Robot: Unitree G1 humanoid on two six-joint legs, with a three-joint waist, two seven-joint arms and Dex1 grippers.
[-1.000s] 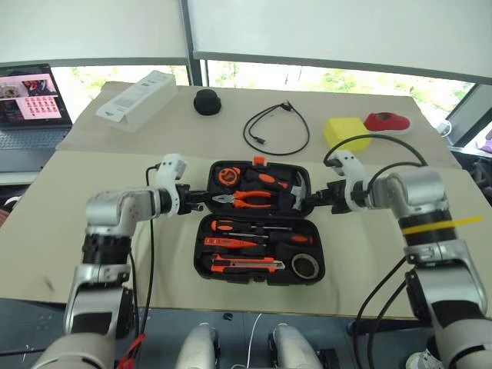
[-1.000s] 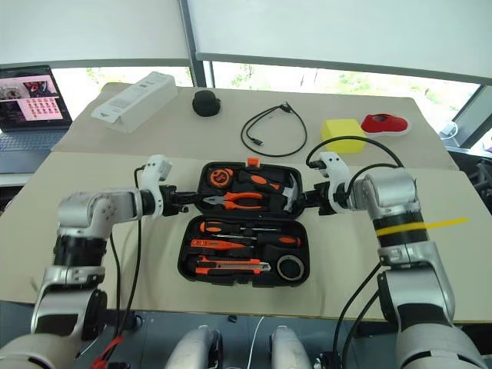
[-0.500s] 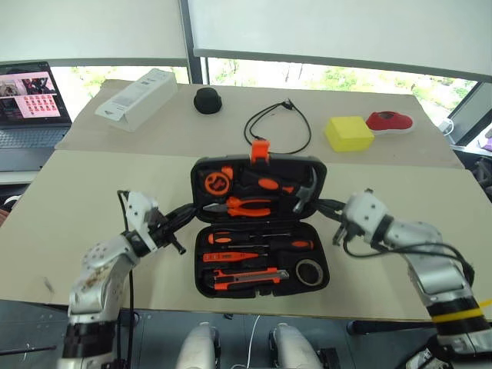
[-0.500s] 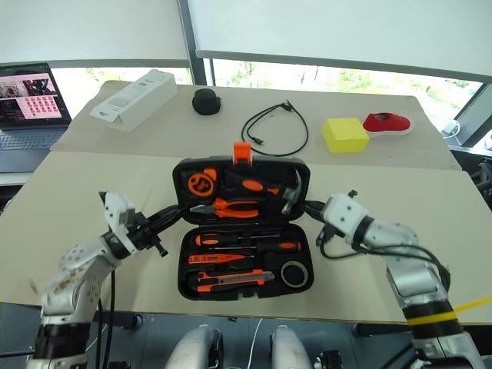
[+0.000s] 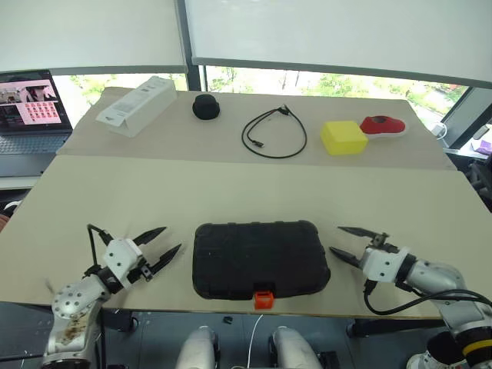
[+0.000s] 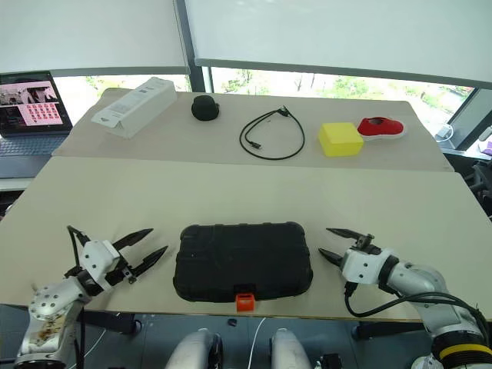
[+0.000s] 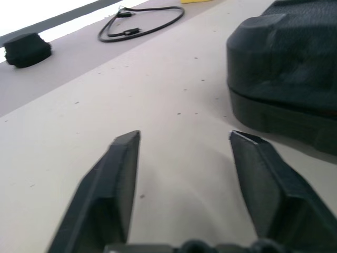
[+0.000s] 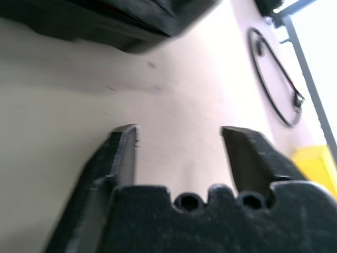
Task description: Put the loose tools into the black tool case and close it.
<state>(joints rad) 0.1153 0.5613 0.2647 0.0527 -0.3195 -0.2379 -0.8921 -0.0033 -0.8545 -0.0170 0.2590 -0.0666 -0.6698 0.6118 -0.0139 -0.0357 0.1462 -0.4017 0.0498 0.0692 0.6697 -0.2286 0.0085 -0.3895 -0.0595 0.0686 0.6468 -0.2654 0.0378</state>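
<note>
**Inspector:** On the beige tabletop [image 5: 231, 184], near its front edge, at six o'clock in the head view, lies the black textured plastic clamshell tool case [image 5: 261, 257]. Lid down, flat, with its small orange latch [image 5: 264, 298] at the front rim, facing the robot.

**Clerk:** And the grippers?

**Inspector:** Left gripper [image 5: 161, 250] sits at nine o'clock of the case, low over the table, two black fingers spread wide, tips towards the case's left end, near it but not touching. It holds nothing. Right gripper [image 5: 344, 242] sits at three o'clock of the case, fingers likewise wide apart, tips towards the right end, a clear gap between. Empty as well.

**Clerk:** Do the wrist cameras agree?

**Inspector:** Yes. From the left wrist, bare table shows between the parted fingers [image 7: 118, 179], and a rounded corner of the case stands to one side. From the right wrist, the same: bare table between the fingers [image 8: 121, 153], the case's edge beyond.

**Clerk:** Loose tools?

**Inspector:** None lie on the table around the case.

**Clerk:** Other items?

**Inspector:** At twelve o'clock, well apart, a looped black cable [image 5: 274, 132]. At eleven, a small round black object [image 5: 205, 107] and a long white cardboard box [image 5: 137, 105]. At one, a yellow block [image 5: 343, 137] with a red object [image 5: 383, 125] just beside it. At ten, an open laptop [image 5: 31, 108].
</note>
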